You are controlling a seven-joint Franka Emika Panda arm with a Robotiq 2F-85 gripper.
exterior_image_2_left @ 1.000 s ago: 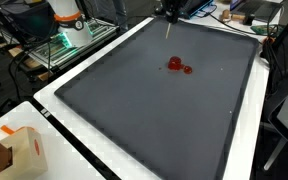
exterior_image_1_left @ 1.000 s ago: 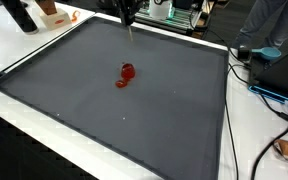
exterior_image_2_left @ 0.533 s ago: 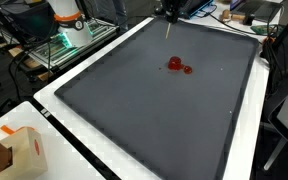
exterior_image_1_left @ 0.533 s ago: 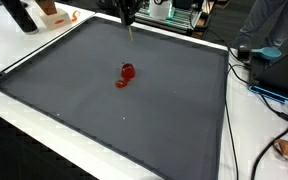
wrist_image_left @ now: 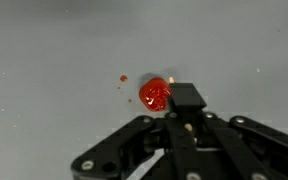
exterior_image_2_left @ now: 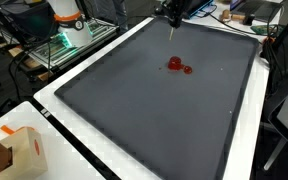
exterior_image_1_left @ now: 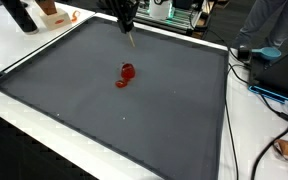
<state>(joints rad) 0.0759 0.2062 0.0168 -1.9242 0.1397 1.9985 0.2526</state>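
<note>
A red blob [exterior_image_1_left: 126,74] [exterior_image_2_left: 177,65] with small red spots beside it lies on a large dark grey mat [exterior_image_1_left: 169,115] [exterior_image_2_left: 134,110]. My gripper [exterior_image_1_left: 127,16] [exterior_image_2_left: 170,12] hangs over the mat's far edge, well above and beyond the blob. It is shut on a thin pale stick [exterior_image_1_left: 131,37] [exterior_image_2_left: 174,32] that points down at the mat. In the wrist view the gripper [wrist_image_left: 184,118] has its fingers together around the stick, whose tip shows right beside the red blob [wrist_image_left: 155,93] and touches nothing.
The mat covers a white table [exterior_image_1_left: 254,140]. Cables [exterior_image_1_left: 274,98] run along one side. A cardboard box [exterior_image_2_left: 14,152] sits at a table corner. An orange-and-white device [exterior_image_2_left: 66,16] and equipment racks [exterior_image_1_left: 179,12] stand behind the far edge.
The gripper and its stick have shifted slightly toward the red blob. The blob has not moved.
</note>
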